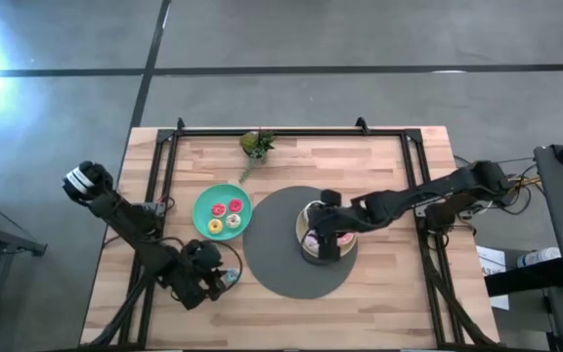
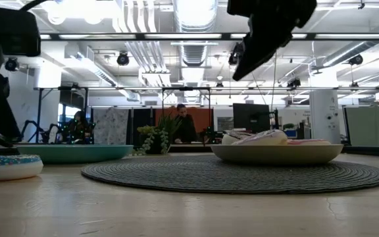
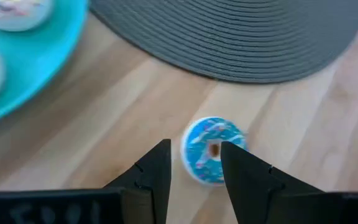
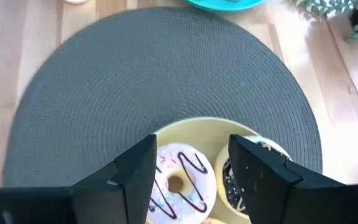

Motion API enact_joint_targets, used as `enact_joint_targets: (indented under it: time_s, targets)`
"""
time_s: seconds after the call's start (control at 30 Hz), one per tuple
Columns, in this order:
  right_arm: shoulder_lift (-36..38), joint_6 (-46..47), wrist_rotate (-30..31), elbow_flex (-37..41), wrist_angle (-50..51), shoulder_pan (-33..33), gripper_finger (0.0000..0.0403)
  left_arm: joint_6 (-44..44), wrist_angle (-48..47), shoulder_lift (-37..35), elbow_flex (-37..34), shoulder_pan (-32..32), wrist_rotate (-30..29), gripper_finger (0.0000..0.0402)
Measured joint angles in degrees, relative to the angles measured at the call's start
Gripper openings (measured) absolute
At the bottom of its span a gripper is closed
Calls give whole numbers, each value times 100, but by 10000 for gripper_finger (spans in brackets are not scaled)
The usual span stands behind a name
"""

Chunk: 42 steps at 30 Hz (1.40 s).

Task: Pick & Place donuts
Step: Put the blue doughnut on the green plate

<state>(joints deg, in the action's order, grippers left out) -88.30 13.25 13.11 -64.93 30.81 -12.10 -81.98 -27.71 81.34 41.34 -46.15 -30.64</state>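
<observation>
A tiny blue donut [image 3: 211, 149] lies flat on the bare wood near the table's front left, also visible in the low view [image 2: 8, 166]. My left gripper [image 3: 194, 158] hovers open just over it, one finger on each side. A pale-yellow plate [image 4: 197, 127] on the grey round mat [image 1: 281, 264] holds a lilac donut with dark zigzags [image 4: 178, 182] and a brown-and-white one [image 4: 235, 180]. My right gripper [image 4: 191, 155] stands open well above that plate [image 2: 278, 155]. The teal plate [image 1: 203, 207] carries several tiny donuts [image 1: 225, 215].
A little green plant [image 1: 256, 145] stands at the table's far edge, behind the teal plate. A black frame rail [image 1: 291, 131] runs along the far edge and down both sides. Bare wood lies along the near edge, in front of the mat.
</observation>
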Motion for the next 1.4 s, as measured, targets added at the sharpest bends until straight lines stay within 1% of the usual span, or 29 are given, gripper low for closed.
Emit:
enact_joint_targets:
  time_s: [0.07, 0.17, 0.27, 0.4, 0.5, 0.63, 0.77, 0.87, 1.03, 1.13, 1.23, 1.3, 1.4]
  targets:
    - [20, -6, 14, 112, -15, -1, 191, 136, 218, 8, -45, 40, 154, 114]
    - [20, -19, 14, 266, -21, -1, 191, 176, 221, 84, -60, 91, 398, 114]
    - [20, -37, 14, 364, -62, 0, 191, 178, 249, 197, -65, 143, 407, 114]
    - [20, -39, 12, 447, -170, 0, 191, 248, 725, 390, -81, 305, 431, 114]
    - [20, -41, 12, 485, -274, 0, 191, 412, 1111, 550, -100, 403, 693, 114]
    - [18, -140, 10, 467, -269, 0, 191, 189, 1022, 703, -133, 428, 880, 114]
    - [18, -148, 10, 416, -273, 0, 191, 64, 990, 665, -132, 428, 909, 111]
    - [18, -146, 10, 393, -278, 0, 191, 61, 972, 604, -123, 447, 917, 88]
    - [18, -139, 37, 391, -280, 0, 191, -172, 970, 559, -122, 593, 851, 16]
    - [18, -68, 41, 371, -280, 0, 189, -543, 962, 342, -122, 823, 403, 5]
    - [31, 2, 55, 313, -335, 0, 184, -589, 645, -177, -104, 1181, -35, 2]
    - [50, 5, 122, 303, -335, 0, 181, -578, 33, -577, -104, 1502, -195, 2]
    - [60, -2, 286, 266, -344, 1, 177, -571, -1146, -1179, -107, 2114, -305, 1]
